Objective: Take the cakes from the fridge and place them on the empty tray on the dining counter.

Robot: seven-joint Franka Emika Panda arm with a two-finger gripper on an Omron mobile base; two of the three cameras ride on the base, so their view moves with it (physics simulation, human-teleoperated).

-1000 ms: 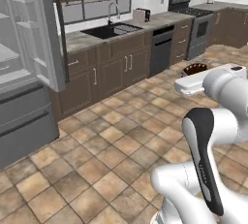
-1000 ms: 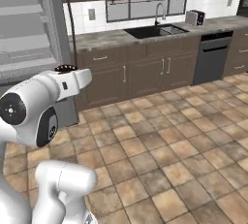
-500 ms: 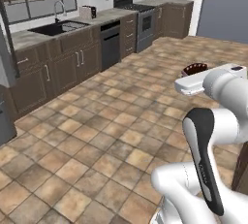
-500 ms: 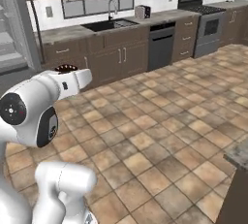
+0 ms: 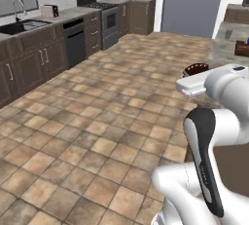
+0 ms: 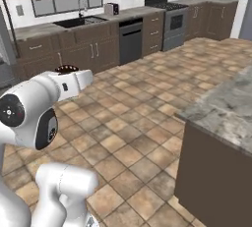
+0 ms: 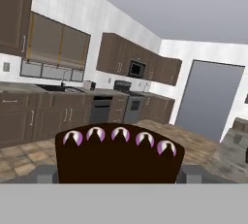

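My gripper point(image 7: 116, 172) is clamped on the chocolate cake wedge point(image 7: 116, 155), fingers point(image 7: 46, 173) either side of it, pinkish dollops on top. The cake rides at the hand's end, above the tile floor point(image 5: 97, 121). Dining counter point(image 6: 226, 108) stands to my right; sink counter point(image 6: 74, 24) runs along the far wall.

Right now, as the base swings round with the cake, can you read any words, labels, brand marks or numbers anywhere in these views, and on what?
No readable text in any view.
Chocolate cake in the gripper: pinkish dollops on top, no lettering.
Microwave and stove: control panels too small and blurred to show any characters.
Toaster and dishwasher: plain, no visible marks.
Dining counter: marbled stone, nothing printed.
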